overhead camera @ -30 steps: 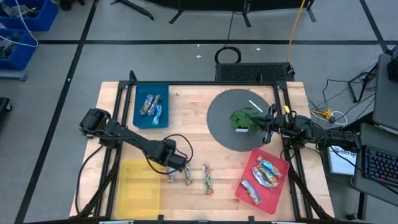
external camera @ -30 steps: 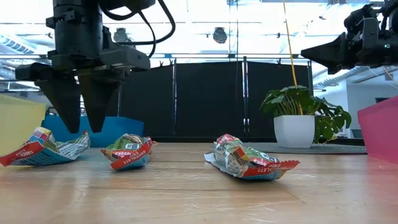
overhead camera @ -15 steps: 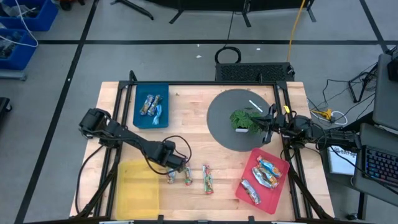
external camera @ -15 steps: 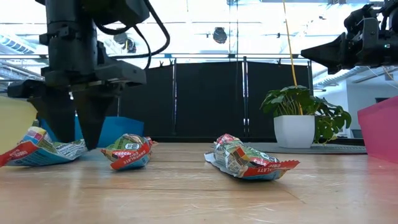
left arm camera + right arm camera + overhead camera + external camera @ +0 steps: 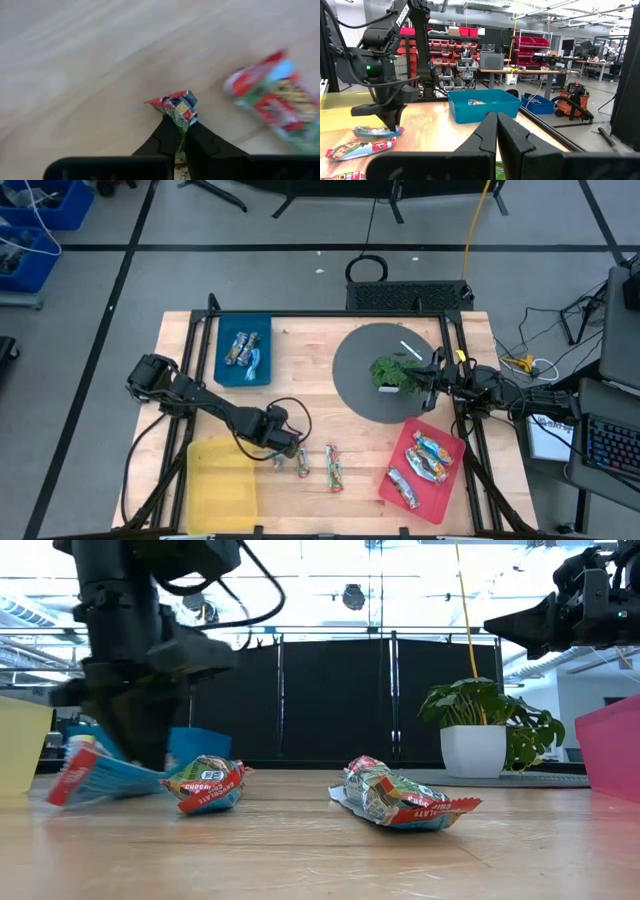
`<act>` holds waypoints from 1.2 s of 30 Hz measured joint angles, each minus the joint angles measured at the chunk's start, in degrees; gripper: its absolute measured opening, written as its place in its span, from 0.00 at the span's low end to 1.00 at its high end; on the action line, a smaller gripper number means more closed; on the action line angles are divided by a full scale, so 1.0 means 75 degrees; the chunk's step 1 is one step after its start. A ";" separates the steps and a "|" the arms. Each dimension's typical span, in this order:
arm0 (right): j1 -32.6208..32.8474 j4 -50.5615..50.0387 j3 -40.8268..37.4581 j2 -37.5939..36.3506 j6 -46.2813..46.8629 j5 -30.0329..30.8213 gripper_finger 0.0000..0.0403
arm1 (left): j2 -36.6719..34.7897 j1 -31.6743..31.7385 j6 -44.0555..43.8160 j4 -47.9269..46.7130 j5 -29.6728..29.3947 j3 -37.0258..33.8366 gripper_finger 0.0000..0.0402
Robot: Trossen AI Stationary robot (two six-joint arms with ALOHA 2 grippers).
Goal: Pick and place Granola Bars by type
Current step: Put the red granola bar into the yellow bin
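Both arms are dark, near-black, built of blocky jointed segments. The left arm carries a looping black cable that arcs out beside its wrist, plain in the high view and again in the low view. Its left pincer (image 5: pixel 181 131) ends in two tapering matte-black fingers (image 5: pixel 162 140). In the right wrist view that arm shows white lettering along its upper link and a small green light on its housing. The right pincer (image 5: pixel 496 125) has matching black wedge-shaped fingers.

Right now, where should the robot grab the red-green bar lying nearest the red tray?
Take the red-green bar across its narrow middle, from straight above. It lies flat and long on the table, both long sides free. The left gripper is busy holding another bar.
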 joint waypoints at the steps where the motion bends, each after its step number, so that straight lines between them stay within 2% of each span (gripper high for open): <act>1: 0.0001 0.0001 0.0000 0.0000 0.0002 0.0000 0.02 | 0.0008 0.0000 0.0235 0.0201 -0.0027 0.0004 0.05; 6: -0.0001 -0.0002 0.0000 0.0000 0.0003 0.0000 0.02 | 0.0038 0.0000 0.1528 0.0460 -0.0397 0.0552 0.04; 11: -0.0001 0.0001 0.0000 0.0000 0.0001 0.0002 0.02 | -0.0153 -0.0240 0.2579 -0.0123 -0.1163 0.1702 0.04; 15: 0.0002 0.0003 0.0000 0.0000 0.0000 0.0000 0.02 | -0.0413 -0.0776 0.3240 -0.0659 -0.2103 0.2855 0.04; 18: 0.0002 0.0001 0.0000 0.0000 0.0003 0.0002 0.02 | -0.0505 -0.1450 0.3268 -0.1628 -0.2751 0.3664 0.03; 21: 0.0000 0.0004 0.0000 0.0005 0.0001 0.0000 0.02 | -0.0520 -0.2130 0.2223 -0.2974 -0.2878 0.3974 0.03; 24: -0.0001 -0.0005 0.0000 0.0006 0.0000 0.0000 0.02 | -0.0492 -0.2825 0.0187 -0.4544 -0.2829 0.3818 0.03; 26: -0.0001 0.0001 0.0000 0.0003 0.0003 0.0000 0.02 | -0.0506 -0.3278 -0.1247 -0.5151 -0.2469 0.3499 0.03; 32: 0.0001 0.0001 0.0000 0.0006 0.0002 0.0000 0.02 | -0.0501 -0.4435 -0.4071 -0.5032 -0.1009 0.2166 0.03; 36: -0.0001 0.0001 0.0000 0.0006 0.0001 0.0001 0.02 | -0.0492 -0.4848 -0.5070 -0.4155 -0.0240 0.1260 0.03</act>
